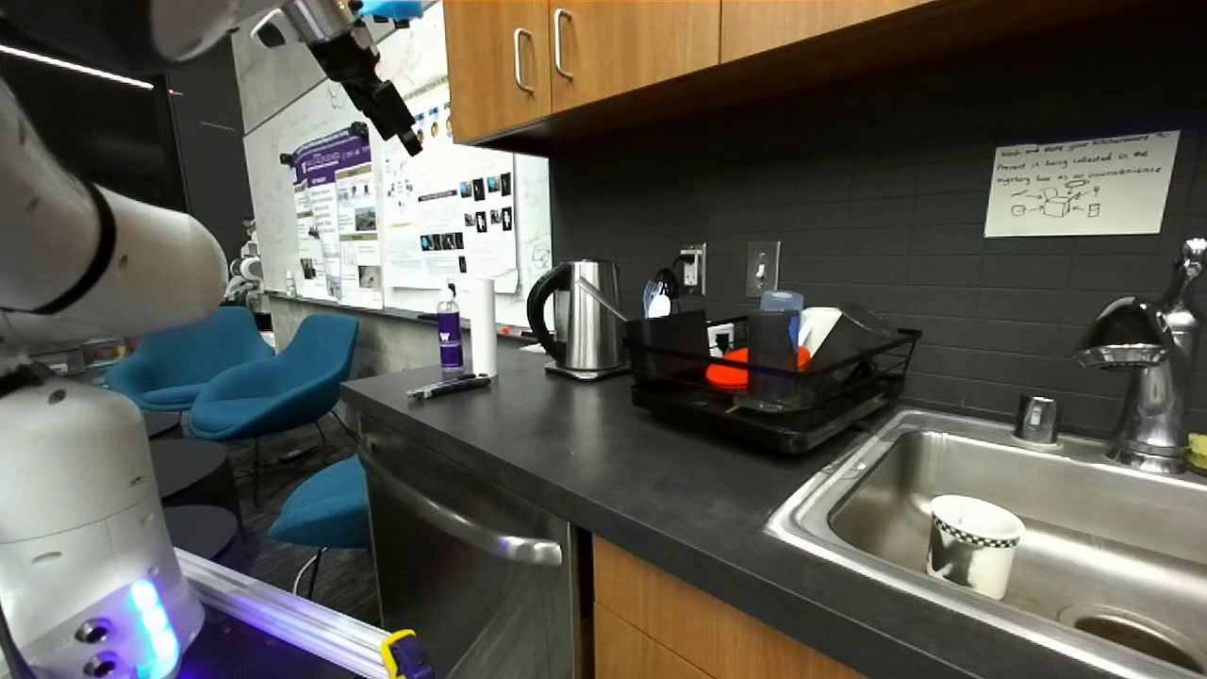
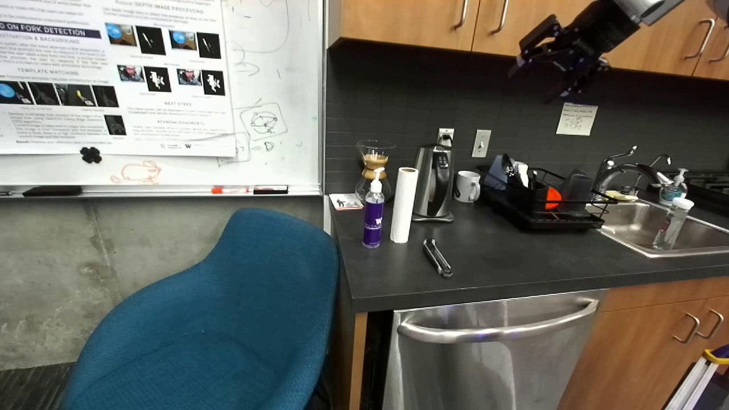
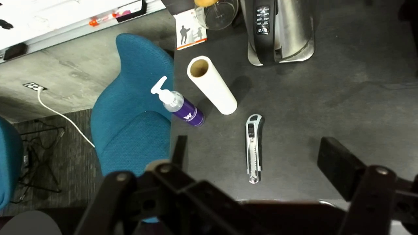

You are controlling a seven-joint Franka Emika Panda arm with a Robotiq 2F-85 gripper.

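Note:
My gripper (image 3: 257, 153) is open and empty, with its fingers wide apart in the wrist view. It is high above the dark counter in both exterior views (image 1: 401, 132) (image 2: 541, 80). A grey and black box cutter (image 3: 253, 148) lies flat on the counter below and appears between the fingers; it also shows in both exterior views (image 1: 450, 387) (image 2: 437, 258). Beyond it stand a white paper roll (image 3: 215, 88) and a purple-labelled pump bottle (image 3: 187, 111), both upright. A steel kettle (image 3: 295, 29) stands farther back. The gripper touches nothing.
A black dish rack (image 1: 783, 424) with dishes stands beside the sink (image 1: 896, 420), which holds a white cup (image 1: 974, 544). Wooden cabinets (image 1: 632, 38) hang over the counter. A glass coffee maker (image 2: 375, 165) and a mug (image 2: 467, 187) flank the kettle. A blue chair (image 2: 216, 302) adjoins the counter's end.

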